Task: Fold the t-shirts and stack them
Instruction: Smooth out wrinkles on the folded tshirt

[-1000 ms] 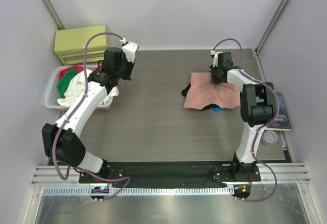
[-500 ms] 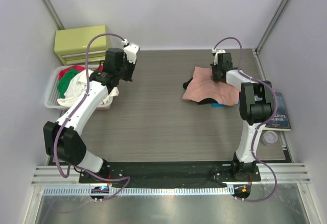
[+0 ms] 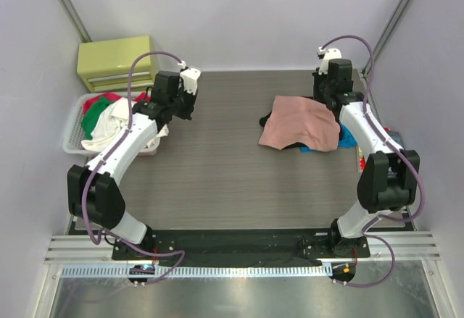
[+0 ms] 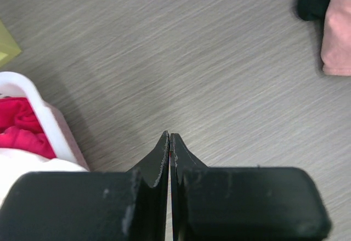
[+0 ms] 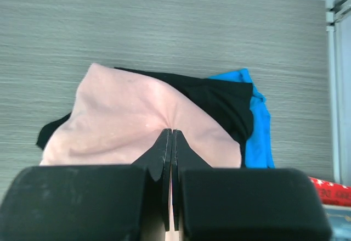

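Two sets of jaws pressed together | left gripper empty over table, beside basket | right gripper empty above pink tee, which lies atop black tee, far right | risk, we judge: thin pinch slips, or pulling drags black tee along.

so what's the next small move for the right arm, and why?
Probably lower the right pincer a little toward the t-shirts. Its shut tips hover above the pink t-shirt, so the shirt looks unpinched, and it lies crumpled over the black t-shirt and a blue cloth.
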Tool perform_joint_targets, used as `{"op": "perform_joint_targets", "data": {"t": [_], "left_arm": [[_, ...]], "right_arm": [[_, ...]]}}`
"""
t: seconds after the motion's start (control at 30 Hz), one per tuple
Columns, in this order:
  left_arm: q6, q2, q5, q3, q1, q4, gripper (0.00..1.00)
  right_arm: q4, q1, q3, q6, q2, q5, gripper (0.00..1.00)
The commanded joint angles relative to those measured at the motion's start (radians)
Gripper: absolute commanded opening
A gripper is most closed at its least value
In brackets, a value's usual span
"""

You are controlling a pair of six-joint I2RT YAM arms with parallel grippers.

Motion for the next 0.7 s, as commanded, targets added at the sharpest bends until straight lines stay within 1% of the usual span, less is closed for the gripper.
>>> {"op": "perform_joint_targets", "data": {"t": [0.0, 0.1, 0.17, 0.27, 0.3, 0.33, 0.4, 0.53, 0.67], "left_arm": [[-0.025, -0.007, 0.067, -0.002, 0.001, 0.015, 0.0], [-0.048, -0.044, 0.009, -0.028, -0.001, 0.05, 0.0], [-0.051, -0.083, -0.036, -0.054, 0.001, 0.082, 0.01], [-0.057, -0.091, -0.047, -0.051, -0.001, 0.094, 0.18], [-0.057, -0.088, -0.044, -0.048, -0.001, 0.084, 0.32], [-0.056, -0.085, -0.042, -0.049, -0.001, 0.084, 0.39], [-0.05, -0.084, -0.048, -0.059, -0.001, 0.084, 0.5], [-0.034, -0.093, -0.058, -0.068, 0.001, 0.084, 0.53], [-0.034, -0.088, -0.053, -0.069, 0.001, 0.082, 0.53]], "right_arm": [[-0.143, -0.012, 0.022, 0.023, -0.06, -0.009, 0.01], [-0.174, -0.017, -0.019, 0.025, -0.094, 0.007, 0.01], [-0.168, -0.015, -0.041, 0.017, -0.091, 0.063, 0.01], [-0.17, -0.017, -0.028, -0.006, -0.043, 0.099, 0.01], [-0.17, -0.018, -0.019, -0.009, -0.022, 0.108, 0.01], [-0.168, -0.021, 0.004, -0.004, 0.013, 0.114, 0.01], [-0.165, -0.027, 0.03, 0.003, 0.056, 0.108, 0.01], [-0.157, -0.034, 0.09, 0.02, 0.162, 0.109, 0.01], [-0.16, -0.047, 0.116, 0.036, 0.224, 0.122, 0.01]]}}
